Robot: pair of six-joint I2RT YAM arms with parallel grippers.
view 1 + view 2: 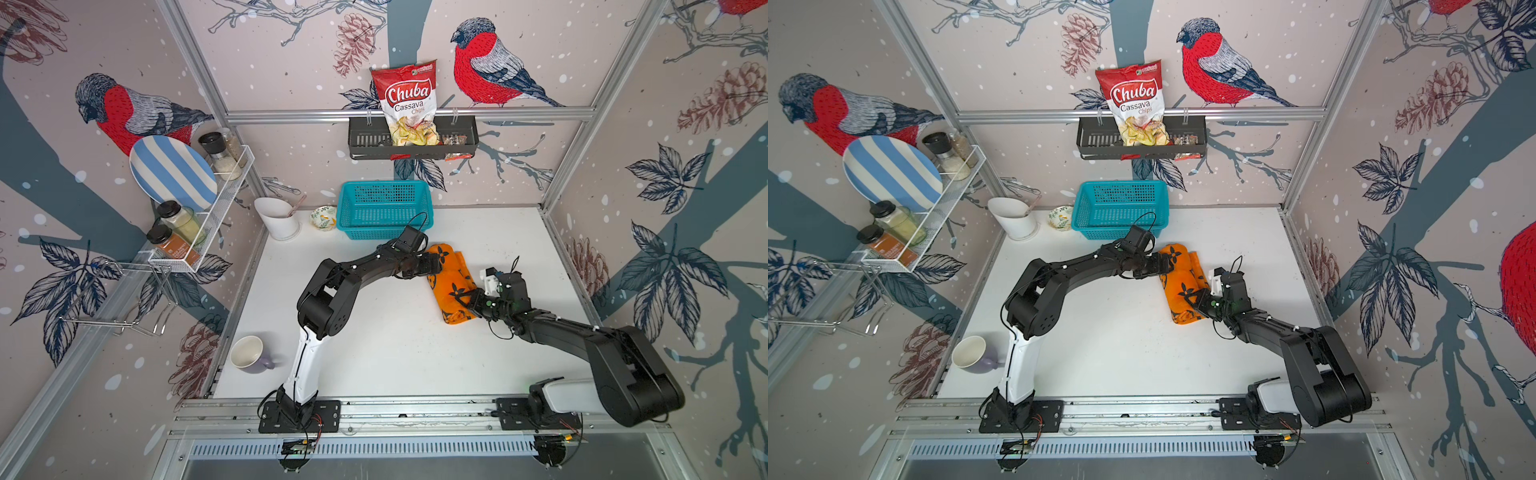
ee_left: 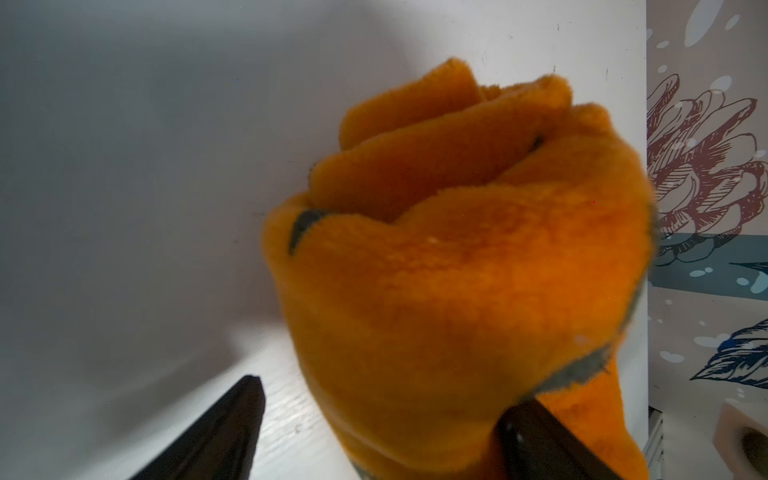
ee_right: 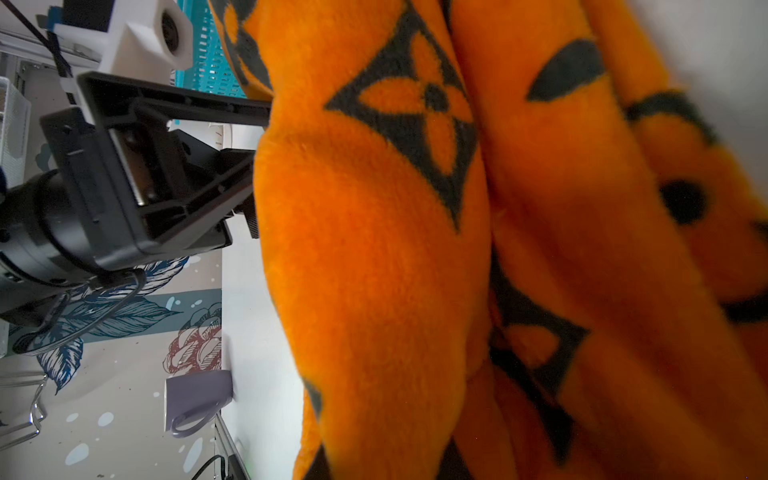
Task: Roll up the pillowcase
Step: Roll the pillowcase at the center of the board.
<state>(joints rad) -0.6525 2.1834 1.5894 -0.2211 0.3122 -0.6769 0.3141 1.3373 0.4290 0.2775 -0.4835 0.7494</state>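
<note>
**tabletop_tim:** Where's the pillowcase (image 1: 451, 282) sitting, any room left?

**yam_fan:** Rolled up fat on the table (image 1: 395, 340), lying between both claws. Loads of bare table on their near side. The teal basket (image 1: 384, 226) sits just behind the left gripper (image 1: 436, 264).

**tabletop_tim:** And the claws?

**yam_fan:** Left one's spread wide around the roll's end, one finger touching fabric, the other clear. Right gripper (image 1: 467, 297) is against the roll's side, fingers hidden, so can't tell.
</note>
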